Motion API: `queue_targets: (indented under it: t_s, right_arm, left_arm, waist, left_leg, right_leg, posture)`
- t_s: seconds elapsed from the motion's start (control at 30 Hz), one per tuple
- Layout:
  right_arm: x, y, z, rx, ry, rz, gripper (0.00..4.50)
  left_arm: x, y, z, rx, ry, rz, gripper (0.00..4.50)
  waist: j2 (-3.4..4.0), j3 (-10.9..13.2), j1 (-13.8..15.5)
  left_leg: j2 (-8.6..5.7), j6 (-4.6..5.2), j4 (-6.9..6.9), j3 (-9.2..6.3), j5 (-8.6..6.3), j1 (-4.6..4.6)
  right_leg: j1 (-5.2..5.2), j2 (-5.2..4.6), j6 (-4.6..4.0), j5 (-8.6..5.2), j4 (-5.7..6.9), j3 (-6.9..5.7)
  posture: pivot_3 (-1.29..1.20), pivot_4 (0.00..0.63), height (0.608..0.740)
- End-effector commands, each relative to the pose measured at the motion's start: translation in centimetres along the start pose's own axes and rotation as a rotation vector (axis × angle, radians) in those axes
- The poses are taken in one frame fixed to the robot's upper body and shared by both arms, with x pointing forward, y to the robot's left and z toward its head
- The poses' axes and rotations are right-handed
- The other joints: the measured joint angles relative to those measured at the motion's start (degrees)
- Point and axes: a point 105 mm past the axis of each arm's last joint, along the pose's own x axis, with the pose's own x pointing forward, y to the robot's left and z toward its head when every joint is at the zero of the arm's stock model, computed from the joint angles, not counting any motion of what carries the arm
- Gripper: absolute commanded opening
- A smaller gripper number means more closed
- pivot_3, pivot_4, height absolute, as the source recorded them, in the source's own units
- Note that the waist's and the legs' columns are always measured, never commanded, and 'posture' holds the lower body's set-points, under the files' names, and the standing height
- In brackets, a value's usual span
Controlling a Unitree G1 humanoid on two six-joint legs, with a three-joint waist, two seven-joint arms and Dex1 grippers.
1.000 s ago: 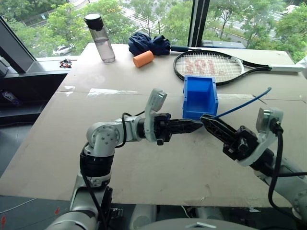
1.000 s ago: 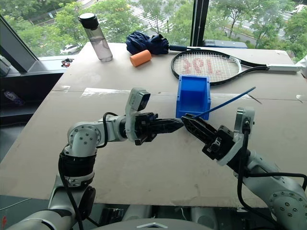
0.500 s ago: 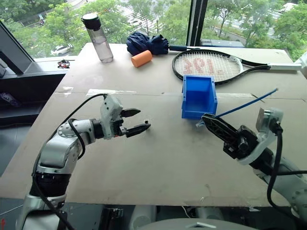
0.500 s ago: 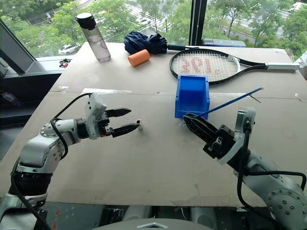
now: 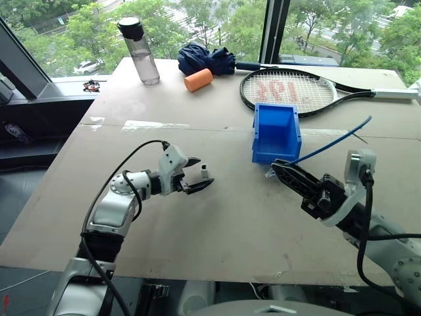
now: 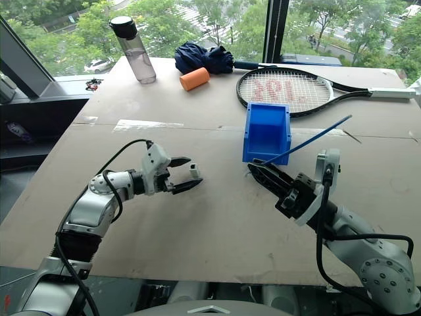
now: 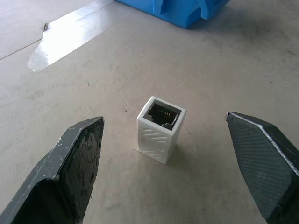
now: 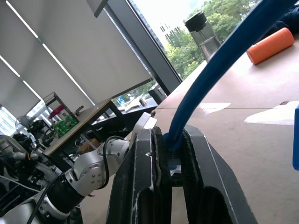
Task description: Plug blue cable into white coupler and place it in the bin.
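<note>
Lower right of the head view, the right gripper (image 6: 258, 172) is clamped on the blue cable (image 6: 309, 141) just behind its clear plug, tips aimed toward the frame's centre; the cable's long line runs from the jaws up and away to the right, past the front corner of the bin (image 6: 266, 131).

At centre left, the left gripper (image 6: 187, 173) lies low over the table (image 6: 217, 224) with its fingers spread wide, one either side of the white coupler (image 6: 195, 169) and touching neither face of it. The coupler stands upright on the board, dark socket facing up (the wrist view looks straight into it, contacts visible). It holds nothing.

The coming move turns on that gap: the coupler sits between the left fingers, well apart from the plug across open board, so the left arm is far the nearer, and a squeeze looks likely to come first.

Farther up the frame, the bin stands open, with neither cable nor coupler in it.
</note>
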Motion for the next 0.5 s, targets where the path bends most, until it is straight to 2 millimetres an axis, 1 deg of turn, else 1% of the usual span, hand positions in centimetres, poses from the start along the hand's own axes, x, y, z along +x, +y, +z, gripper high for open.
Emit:
queue_targets:
  t_s: [0.03, 0.27, 0.5]
  right_arm:
    - [0.1, 0.9, 0.7, -0.037, -0.034, 0.020, 0.00]
    - [-0.1, 0.9, 0.8, -0.051, -0.036, 0.007, 0.00]
    - [-0.2, 0.9, 0.8, -0.060, -0.026, 0.002, 0.00]
  left_arm:
    - [0.1, 0.6, 0.3, 0.049, -0.009, -0.038, 4.22]
    - [0.1, 1.5, -0.4, 0.069, 0.024, -0.177, 4.22]
    - [1.2, 2.1, -1.1, 0.123, 0.073, -0.253, 4.22]
  waist:
    - [0.00, 0.00, -0.07]
    - [-0.04, -0.02, -0.06]
    - [-0.09, -0.05, 0.08]
  left_leg:
    - [0.00, 0.00, 0.00, 0.01, 0.00, 0.01]
    - [0.01, 0.00, 0.02, 0.01, 0.00, -0.01]
    - [-0.01, 0.00, 0.06, -0.03, 0.00, -0.04]
  right_leg:
    - [0.00, 0.00, 0.00, 0.00, 0.00, 0.00]
    - [0.00, 0.04, 0.01, 0.01, 0.02, -0.03]
    - [0.02, 0.04, 0.08, 0.05, 0.02, -0.08]
  posture:
    - [0.00, 0.150, 0.740]
    - [0.00, 0.150, 0.740]
    - [0.00, 0.150, 0.740]
